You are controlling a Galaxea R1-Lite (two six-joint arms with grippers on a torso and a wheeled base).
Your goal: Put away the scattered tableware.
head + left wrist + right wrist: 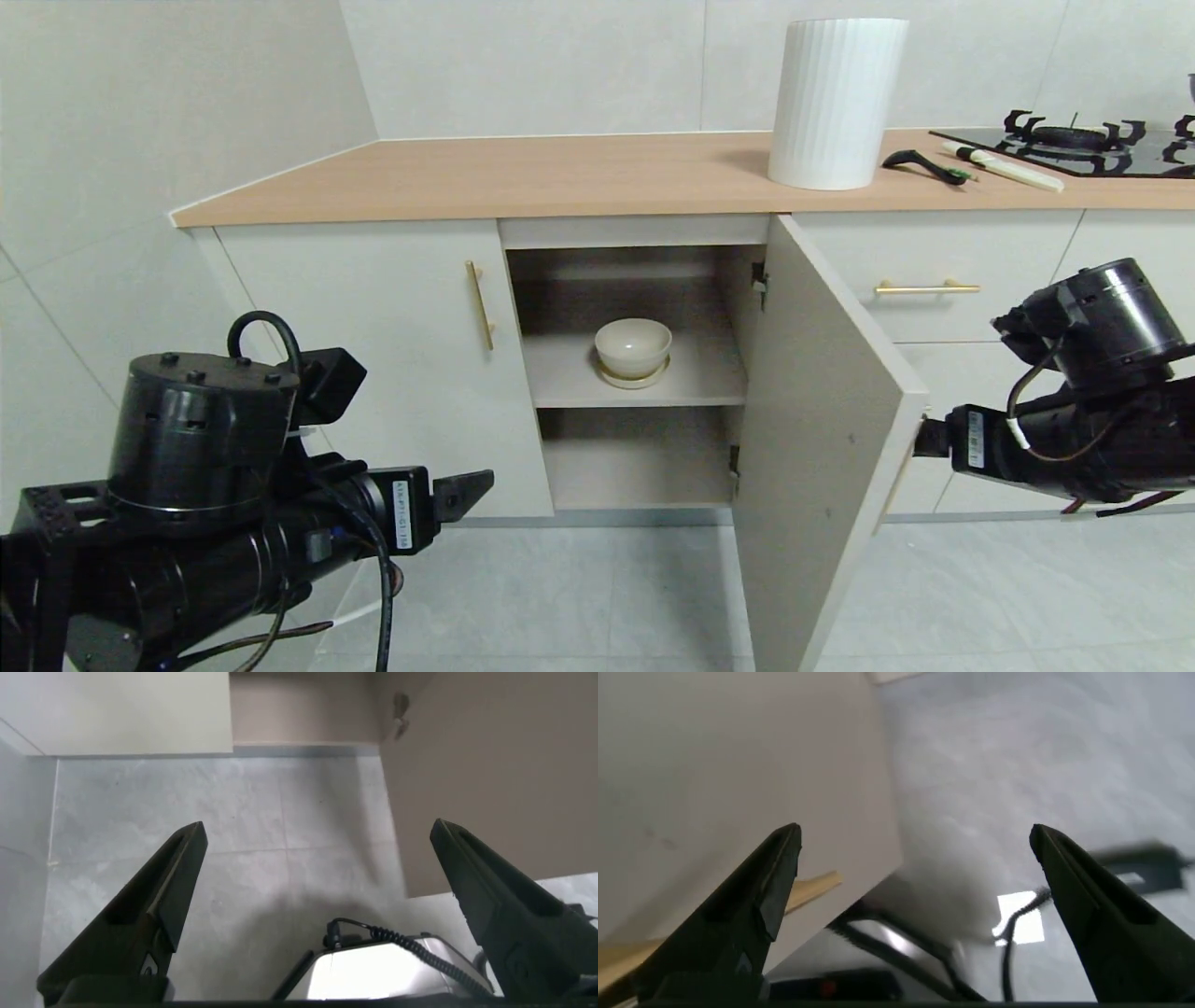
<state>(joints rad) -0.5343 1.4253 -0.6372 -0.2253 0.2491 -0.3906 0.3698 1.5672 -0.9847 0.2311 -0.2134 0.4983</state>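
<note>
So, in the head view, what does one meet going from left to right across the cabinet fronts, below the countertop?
Vertical gold handle → bowl on the upper shelf → open cabinet door → horizontal gold handle.

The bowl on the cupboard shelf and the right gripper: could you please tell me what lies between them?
The open cupboard door stands between bowl and right gripper, in the head view.
</note>
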